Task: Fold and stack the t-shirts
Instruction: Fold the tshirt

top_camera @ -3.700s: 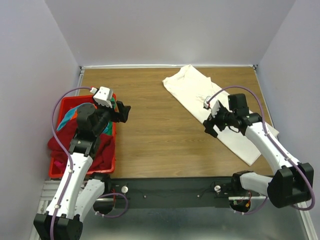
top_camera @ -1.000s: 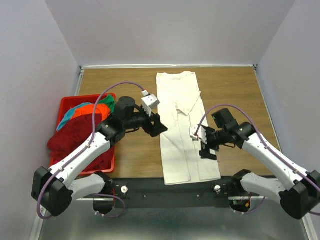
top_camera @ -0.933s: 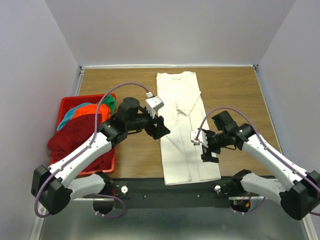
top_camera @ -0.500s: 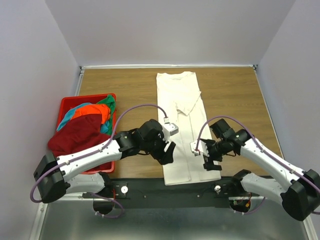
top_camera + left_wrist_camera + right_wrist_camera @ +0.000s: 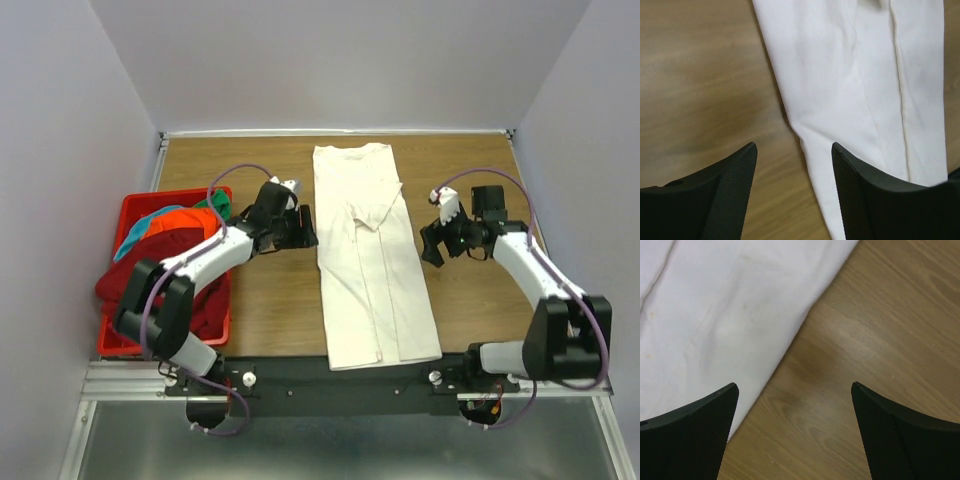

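Top view alone: red basket [image 5: 160,196] with coloured t-shirts [image 5: 150,275], tabletop [image 5: 265,310] left edge. Wrist views: left gripper [image 5: 793,146], right gripper [image 5: 794,385] spread, empty, over white t-shirt [image 5: 850,100] edges.

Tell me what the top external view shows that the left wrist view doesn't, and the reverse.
Only the top external: the whole white t-shirt folded into a long strip, the red basket of coloured shirts at the left, and the right gripper open by the strip's right edge.
Only the left wrist: a close look at the strip's left edge and a fold line in the cloth, the edge passing under the gap of the left gripper, nothing held.
Both: the white t-shirt, the wooden table and the open left gripper.
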